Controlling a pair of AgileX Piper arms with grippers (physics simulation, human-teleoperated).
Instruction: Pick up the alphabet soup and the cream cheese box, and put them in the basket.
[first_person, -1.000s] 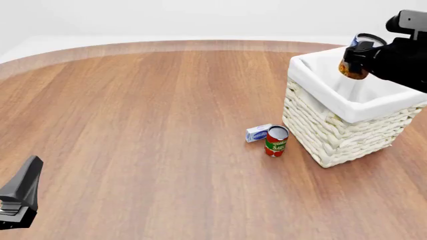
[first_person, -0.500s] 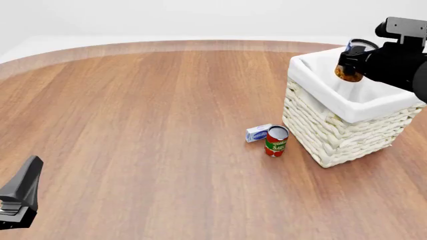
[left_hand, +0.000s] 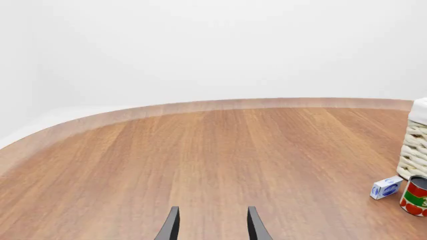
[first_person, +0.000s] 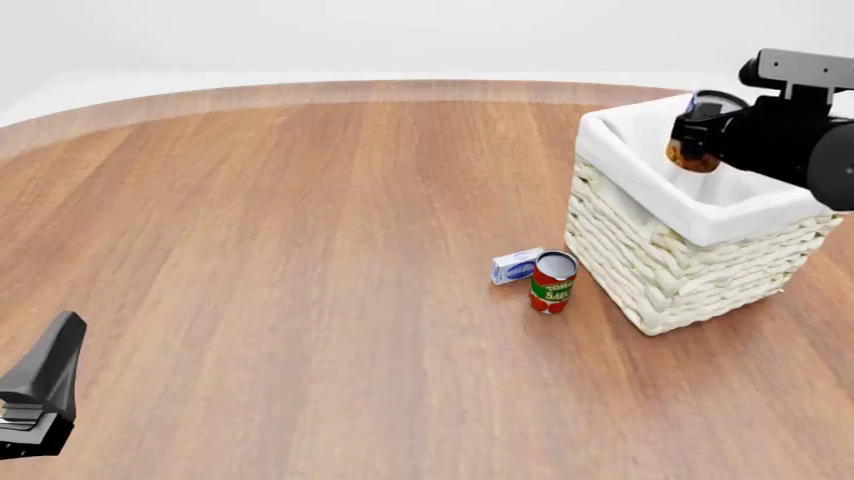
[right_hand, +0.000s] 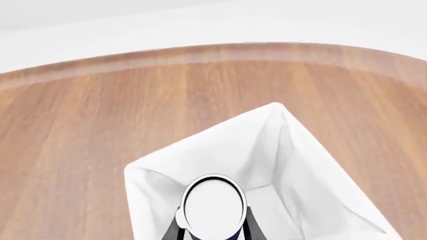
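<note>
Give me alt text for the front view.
The right gripper holds the alphabet soup above the open basket. On the wooden table beside the basket lie the cream cheese box and an upright tomato sauce can.

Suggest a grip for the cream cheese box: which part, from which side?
Judging from the front view, come from above and pinch the cream cheese box across its narrow width. It lies flat on the table, so only its top and long edges are reachable. The tomato sauce can crowds its right end and the basket stands just beyond, so a side approach looks cramped. The left gripper is open.
</note>
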